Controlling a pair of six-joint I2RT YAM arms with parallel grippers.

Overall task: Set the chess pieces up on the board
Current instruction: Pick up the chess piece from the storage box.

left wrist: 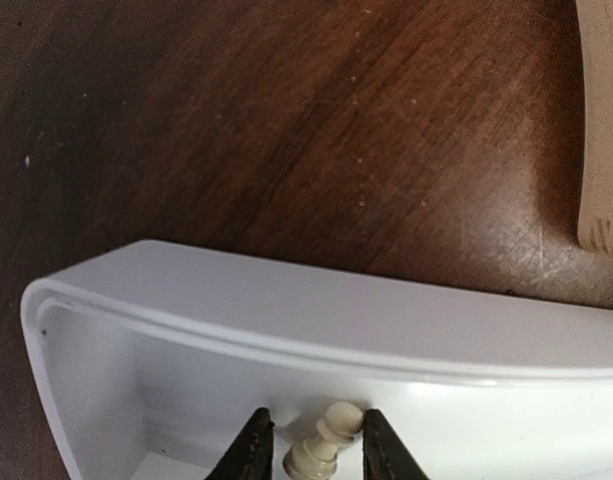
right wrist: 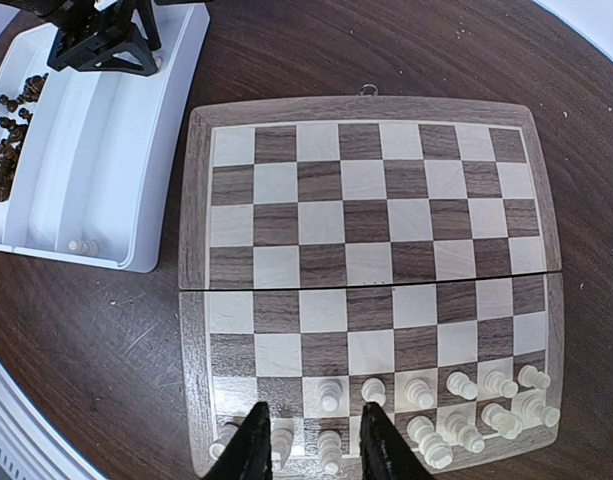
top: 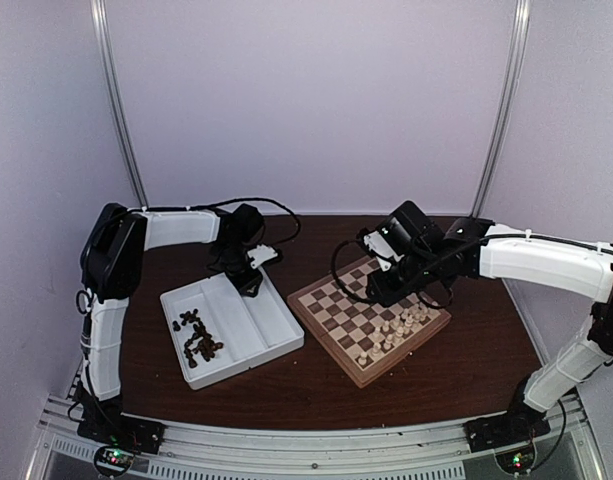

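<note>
The board [top: 331,305] lies right of centre, with several cream-white pieces [top: 398,328] standing on its near-right rows. Several dark brown pieces [top: 196,335] lie in the white tray's left compartment. My left gripper [top: 249,282] is down in the far end of the tray's right compartment. In the left wrist view it [left wrist: 314,455] is open around a tilted cream pawn [left wrist: 324,440]; the right finger touches its head and the left finger is apart. My right gripper [right wrist: 314,445] is open and empty above the cream rows [right wrist: 456,400].
The white two-compartment tray [top: 278,340] sits left of the board. One more cream piece [right wrist: 83,246] lies at the near end of its right compartment. The board's corner [left wrist: 601,120] shows beyond the tray wall [left wrist: 386,320]. Dark wooden table all round.
</note>
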